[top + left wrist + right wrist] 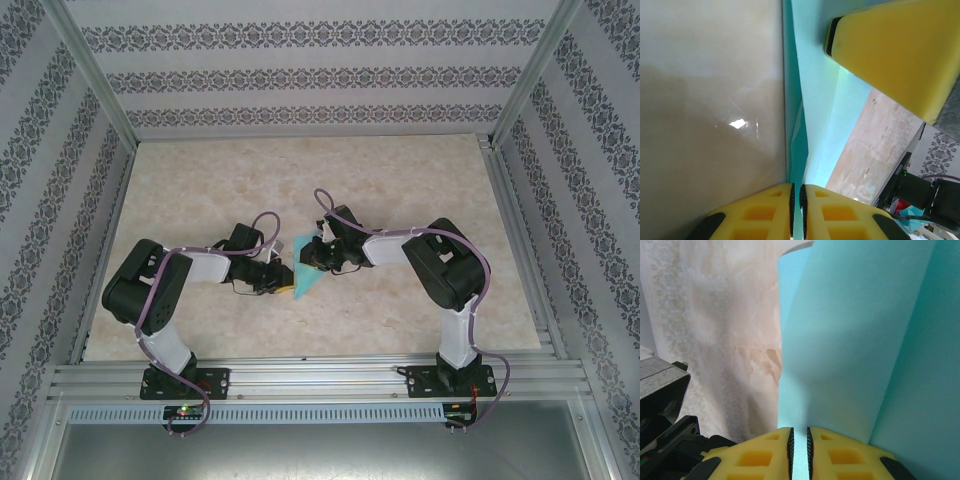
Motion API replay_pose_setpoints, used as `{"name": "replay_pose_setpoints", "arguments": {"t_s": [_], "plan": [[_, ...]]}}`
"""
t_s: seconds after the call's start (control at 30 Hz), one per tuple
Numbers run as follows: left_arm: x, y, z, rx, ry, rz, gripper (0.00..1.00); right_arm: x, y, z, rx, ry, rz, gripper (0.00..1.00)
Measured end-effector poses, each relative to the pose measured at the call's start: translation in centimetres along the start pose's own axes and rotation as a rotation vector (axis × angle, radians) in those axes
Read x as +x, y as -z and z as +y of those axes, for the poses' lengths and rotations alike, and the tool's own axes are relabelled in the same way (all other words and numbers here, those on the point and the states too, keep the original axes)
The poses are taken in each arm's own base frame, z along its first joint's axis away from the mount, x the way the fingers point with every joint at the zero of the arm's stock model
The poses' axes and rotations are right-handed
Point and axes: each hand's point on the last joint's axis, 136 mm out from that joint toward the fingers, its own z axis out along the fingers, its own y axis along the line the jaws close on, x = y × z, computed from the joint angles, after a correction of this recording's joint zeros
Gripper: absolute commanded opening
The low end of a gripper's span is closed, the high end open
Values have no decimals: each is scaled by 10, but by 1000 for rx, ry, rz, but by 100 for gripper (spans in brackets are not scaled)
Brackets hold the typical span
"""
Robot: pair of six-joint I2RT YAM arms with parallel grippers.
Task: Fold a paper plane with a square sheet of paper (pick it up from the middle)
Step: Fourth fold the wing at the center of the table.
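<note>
- The paper sheet (pixel 306 276) is at the middle of the bench (pixel 400 180), between the two arms. From above it shows as a folded turquoise shape narrowing to a point toward the near edge.
- The left end effector (pixel 284 283) comes in from the left. In its wrist view, the left end effector (pixel 796 194) has its yellow fingers pressed almost together, at a thin edge of the paper sheet (pixel 812 100).
- The right end effector (pixel 313 257) comes in from the right, just beside the left one. In its wrist view, the right end effector (pixel 799 436) also has its fingers nearly together, nipping the lower edge of the paper sheet (pixel 855 340), which rises as a broad creased panel.
- One yellow finger (pixel 895 50) of the right end effector crowds the upper corner of the left wrist view, close over the paper.
- A black housing (pixel 660 400) of the left arm sits at the left edge of the right wrist view.
- Purple cables (pixel 265 222) loop over both arms.
- An aluminium rail (pixel 320 378) carries the arm bases, and patterned walls (pixel 300 80) enclose the bench on three sides.
</note>
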Motion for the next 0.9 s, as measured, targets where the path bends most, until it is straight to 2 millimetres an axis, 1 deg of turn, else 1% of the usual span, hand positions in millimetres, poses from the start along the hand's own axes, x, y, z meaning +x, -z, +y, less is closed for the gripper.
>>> {"name": "replay_pose_setpoints", "arguments": {"t_s": [0.07, 0.27, 0.3, 0.37, 0.47, 0.5, 0.6, 0.67, 0.73, 0.83, 0.9], "plan": [[2, 1, 4, -32, 4, -2, 9, 1, 0, 0, 1, 0, 1, 19], [15, 17, 16, -114, 36, -41, 11, 0, 0, -1, 8, 2, -2, 18], [17, 20, 18, -128, 43, -48, 13, 0, 0, -1, 9, 1, -1, 18], [18, 24, 17, -137, 54, -64, 21, 0, 0, -1, 9, 1, -1, 18], [14, 30, 8, -120, 52, -94, 28, 0, 0, -1, 9, 1, -1, 18], [12, 32, 4, -114, 51, -99, 29, 0, 0, -1, 9, 1, -1, 18], [5, 32, -7, -94, 38, -106, 30, 0, 0, -1, 10, 1, -1, 18], [1, 29, -18, -78, 18, -101, 25, 0, 0, -1, 10, 1, -1, 18], [-4, 25, -28, -66, -2, -99, 24, 0, 0, -1, 9, 1, -2, 18], [-5, 19, -38, -54, -25, -89, 28, 0, 0, -1, 10, 1, -2, 18], [-5, 14, -39, -54, -30, -79, 27, 0, 0, -1, 10, 1, -2, 18]]}}
